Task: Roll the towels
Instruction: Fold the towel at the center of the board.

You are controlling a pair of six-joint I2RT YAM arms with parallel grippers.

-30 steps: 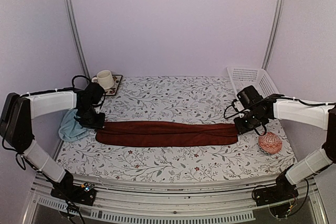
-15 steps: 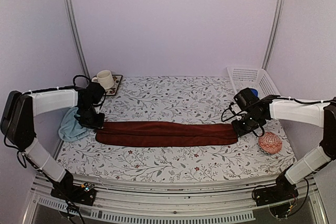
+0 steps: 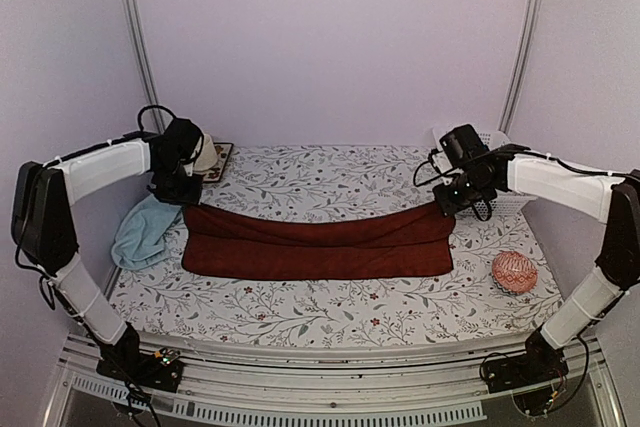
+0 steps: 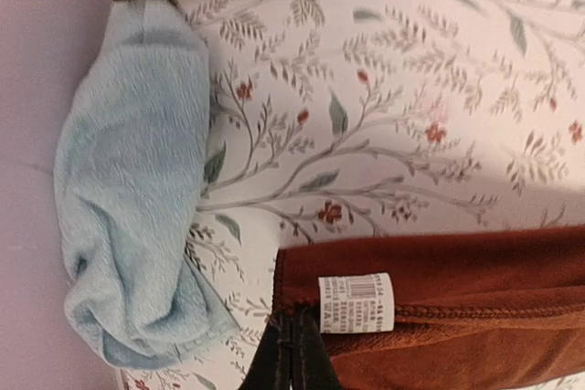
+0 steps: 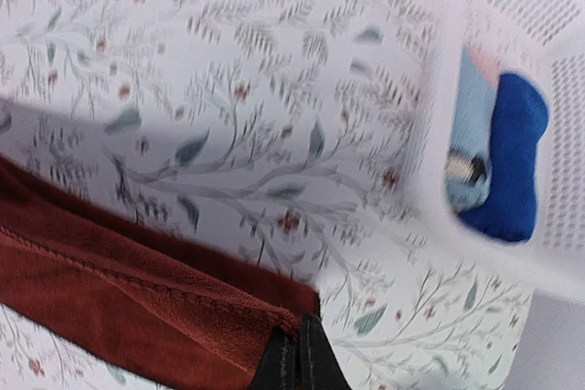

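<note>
The dark maroon towel (image 3: 320,244) lies stretched left to right across the middle of the floral table, its far edge raised at both ends and sagging in between. My left gripper (image 3: 183,199) is shut on its far left corner, and in the left wrist view that left gripper (image 4: 294,340) pinches the maroon towel (image 4: 457,317) beside a white label (image 4: 356,303). My right gripper (image 3: 447,205) is shut on the far right corner; the right wrist view has this right gripper (image 5: 300,346) clamping the maroon towel's hem (image 5: 119,289). The light blue towel (image 3: 145,232) (image 4: 128,207) lies crumpled at the left edge.
A white basket (image 3: 488,136) (image 5: 548,89) stands at the back right behind the right arm, with a bright blue object (image 5: 512,162) inside. An orange-pink patterned ball (image 3: 514,272) rests front right. A cream cup (image 3: 205,154) on a coaster sits back left, by the left wrist.
Both grippers have lifted the maroon towel's far corners and carried them toward the back of the table. The narrow folded strip has opened into a wider sheet.
</note>
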